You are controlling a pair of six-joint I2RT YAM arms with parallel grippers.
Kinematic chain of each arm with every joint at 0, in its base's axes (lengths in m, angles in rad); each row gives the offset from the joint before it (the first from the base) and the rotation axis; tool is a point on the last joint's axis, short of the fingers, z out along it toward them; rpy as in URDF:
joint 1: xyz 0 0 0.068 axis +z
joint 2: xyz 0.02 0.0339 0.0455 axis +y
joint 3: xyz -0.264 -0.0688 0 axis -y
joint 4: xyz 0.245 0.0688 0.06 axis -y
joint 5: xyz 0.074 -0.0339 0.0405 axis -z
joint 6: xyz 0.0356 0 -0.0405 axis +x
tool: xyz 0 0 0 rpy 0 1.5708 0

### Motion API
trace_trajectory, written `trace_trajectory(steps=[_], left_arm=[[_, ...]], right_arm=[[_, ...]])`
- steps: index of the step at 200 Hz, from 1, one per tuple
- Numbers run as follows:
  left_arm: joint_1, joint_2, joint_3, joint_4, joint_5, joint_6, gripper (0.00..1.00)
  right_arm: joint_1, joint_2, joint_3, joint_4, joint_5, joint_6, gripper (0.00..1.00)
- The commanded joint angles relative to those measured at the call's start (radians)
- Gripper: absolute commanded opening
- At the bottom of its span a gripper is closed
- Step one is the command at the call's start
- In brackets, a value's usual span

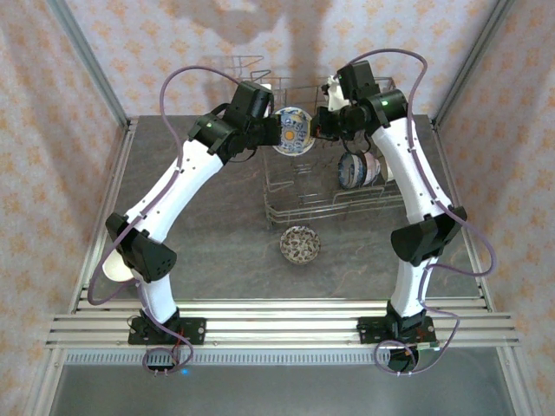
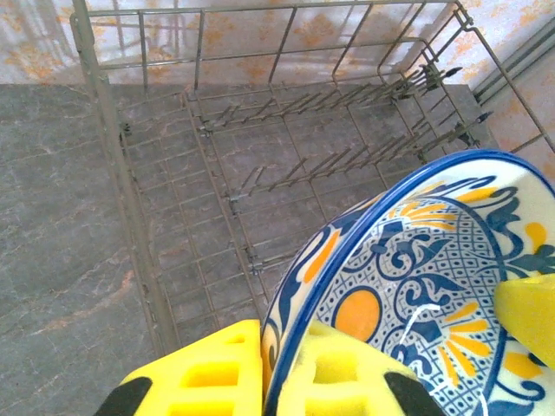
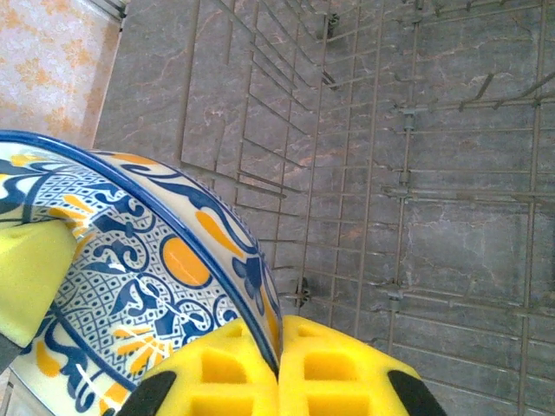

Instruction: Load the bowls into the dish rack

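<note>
A blue-and-white bowl with orange marks (image 1: 292,130) hangs on edge above the left end of the grey wire dish rack (image 1: 295,204). My left gripper (image 1: 276,131) is shut on its left rim and my right gripper (image 1: 319,126) is shut on its right rim. In the left wrist view the bowl (image 2: 416,286) has its rim pinched between my left gripper (image 2: 269,374), over the rack floor (image 2: 217,130). In the right wrist view the bowl (image 3: 130,269) is clamped the same way by my right gripper (image 3: 279,368), above the tines (image 3: 390,173).
A brown speckled bowl (image 1: 299,243) sits on the table just in front of the rack. A blue-and-white bowl (image 1: 354,169) and a cream one (image 1: 379,165) stand on edge in the rack's right half. A pale bowl (image 1: 113,269) peeks out behind the left arm's elbow.
</note>
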Motion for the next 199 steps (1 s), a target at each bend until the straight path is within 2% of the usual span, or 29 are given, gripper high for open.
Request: trace_trajectory(steps=[1,9,28,41,53,71,94,113,170,199], left_arm=[[-0.017,0.016,0.065,0.059,0.090,0.017,0.13],[-0.017,0.026,0.079,0.050,0.096,0.028,0.20],[-0.017,0.052,0.131,0.012,0.088,0.053,0.47],[-0.012,0.061,0.162,-0.006,0.081,0.063,0.56],[-0.006,0.058,0.161,0.000,0.074,0.070,0.60],[0.011,0.044,0.142,0.028,0.063,0.069,0.63],[0.035,0.018,0.122,0.050,0.058,0.051,0.66],[0.065,-0.010,0.083,0.039,0.044,0.064,0.65],[0.196,-0.201,-0.409,0.189,0.083,-0.025,0.56],[0.230,-0.232,-0.571,0.222,0.115,-0.063,0.50]], right_arm=[[0.002,-0.033,-0.041,0.011,0.078,0.043,0.00],[0.001,-0.046,-0.058,0.028,0.093,0.052,0.00],[0.001,-0.054,-0.055,0.042,0.118,0.066,0.00],[0.002,-0.047,-0.037,0.035,0.159,0.080,0.00],[0.000,-0.043,-0.037,0.037,0.174,0.074,0.00],[-0.010,-0.024,-0.032,0.041,0.218,0.077,0.00],[-0.050,0.017,0.043,-0.004,0.214,0.108,0.00],[-0.061,-0.003,0.005,0.033,0.309,0.138,0.00],[-0.061,-0.030,-0.063,-0.019,0.646,0.185,0.00],[-0.057,-0.043,-0.148,-0.033,0.786,0.232,0.00]])
